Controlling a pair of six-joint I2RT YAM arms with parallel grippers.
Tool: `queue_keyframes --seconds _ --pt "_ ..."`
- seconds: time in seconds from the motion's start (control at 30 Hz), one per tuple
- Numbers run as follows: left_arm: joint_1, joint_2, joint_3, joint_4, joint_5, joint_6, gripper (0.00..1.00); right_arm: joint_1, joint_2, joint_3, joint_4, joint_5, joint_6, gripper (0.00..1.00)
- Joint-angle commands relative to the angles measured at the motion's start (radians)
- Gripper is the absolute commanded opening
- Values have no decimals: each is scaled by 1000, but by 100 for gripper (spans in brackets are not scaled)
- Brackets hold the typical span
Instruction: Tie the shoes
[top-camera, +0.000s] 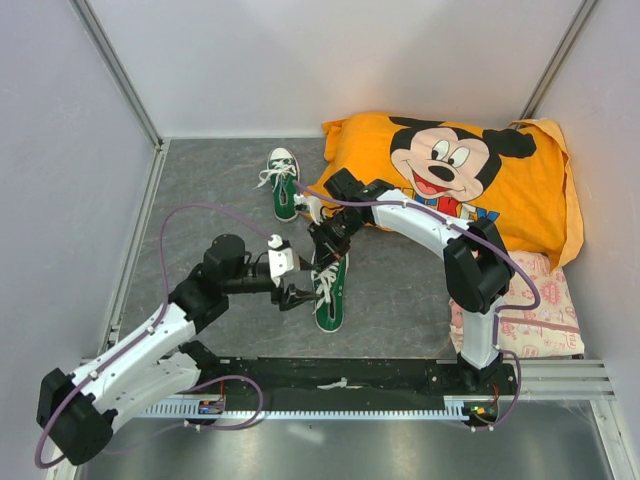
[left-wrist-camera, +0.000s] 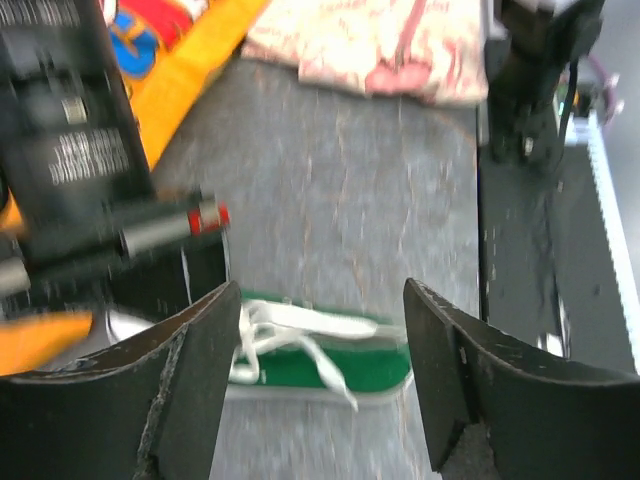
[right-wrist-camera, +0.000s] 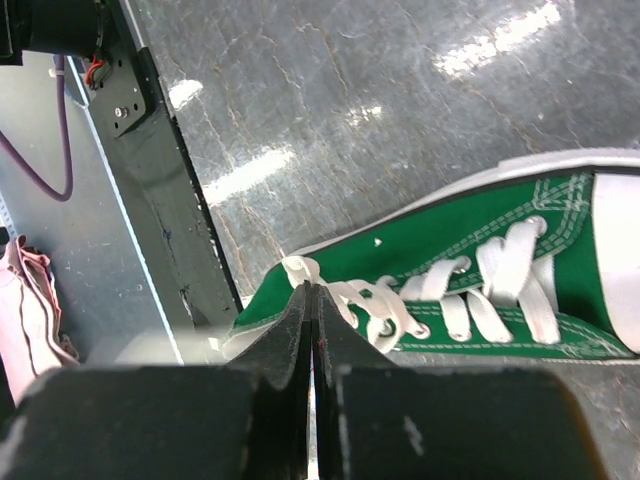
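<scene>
Nearest the bases, left gripper (top-camera: 297, 296) hangs released, jaws spread wide, just left of the near shoe (top-camera: 330, 310). That shoe lies with its long axis running near to far, heel toward the bases, laces up. Reaching over it from the far side, right gripper (right-wrist-camera: 312, 300) is clenched on a white lace (right-wrist-camera: 300, 270). Farther back, the far shoe (top-camera: 284, 185) sits well apart, beside the pillow (top-camera: 450, 170).

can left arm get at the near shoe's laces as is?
Likely yes: the left gripper is open beside the near shoe, its laces in plain sight between the fingers. The right gripper is shut on the laces, so it's crowded.
</scene>
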Motion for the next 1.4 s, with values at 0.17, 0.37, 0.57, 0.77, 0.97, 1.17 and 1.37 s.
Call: queue_keyframes --seconds 0.17,0.37,0.57,0.77,0.97,1.17,1.37 --pt "18 48 -48 -103 77 137 27 7 -2 9 38 -34 9 0" --pt "50 82 -37 -231 -43 325 45 8 -8 -1 37 -19 3 0" --pt "130 158 -66 -426 -60 733 62 3 -8 2 37 -14 -1 0" --pt "130 312 -33 -462 -77 806 65 0 -10 3 37 -17 -1 0" --pt "117 409 -19 -466 -119 884 52 -3 -16 -5 38 -19 -2 0" --pt "120 392 18 -595 -118 970 3 -6 -14 -8 42 -17 -2 0" --pt "92 242 208 -764 182 892 2 -10 -8 -5 48 -19 -2 0"
